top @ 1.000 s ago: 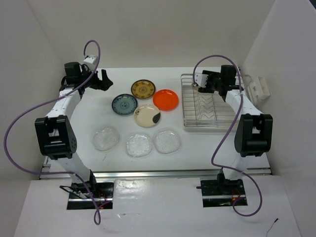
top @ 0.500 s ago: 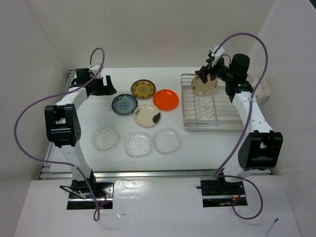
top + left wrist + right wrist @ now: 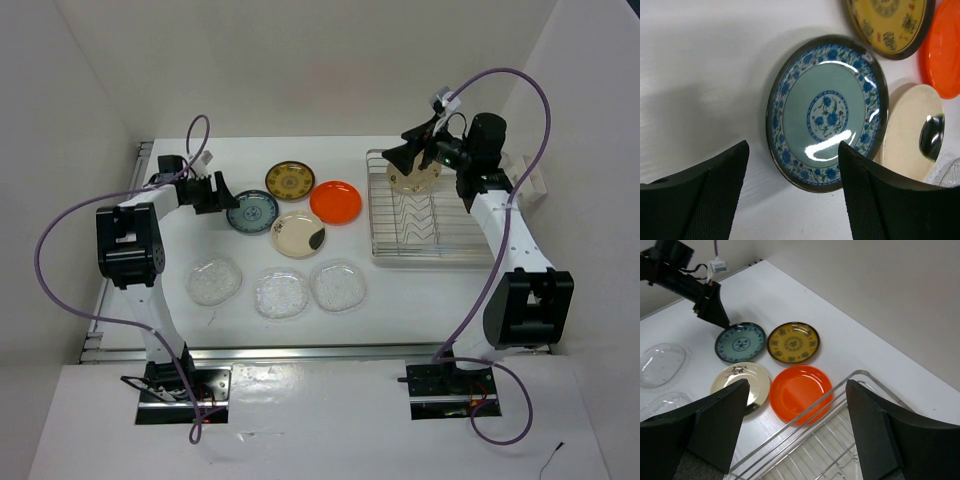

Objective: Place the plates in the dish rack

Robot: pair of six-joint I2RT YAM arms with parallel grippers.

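Note:
The teal plate [image 3: 827, 112] lies flat on the table, and my left gripper [image 3: 792, 195] hangs open over its near-left rim, one finger outside the rim and one over the bowl. In the top view the left gripper [image 3: 220, 190] sits at the teal plate's [image 3: 252, 212] left edge. A tan plate [image 3: 413, 174] stands upright in the dish rack [image 3: 445, 238]. My right gripper [image 3: 410, 150] hovers open just above it, holding nothing. The brown-and-gold plate [image 3: 290, 181], orange plate [image 3: 335, 202], cream plate [image 3: 299, 234] and three glass plates [image 3: 281, 294] lie on the table.
The right wrist view looks down past the rack's left side rail onto the orange plate [image 3: 800, 390] and the left arm [image 3: 685, 282]. A white fixture [image 3: 525, 178] stands right of the rack. White walls enclose the table.
My right gripper opened and drew back up from the tan plate, which now stands in the rack. My left gripper moved right onto the teal plate's edge, its jaws narrowing a little.

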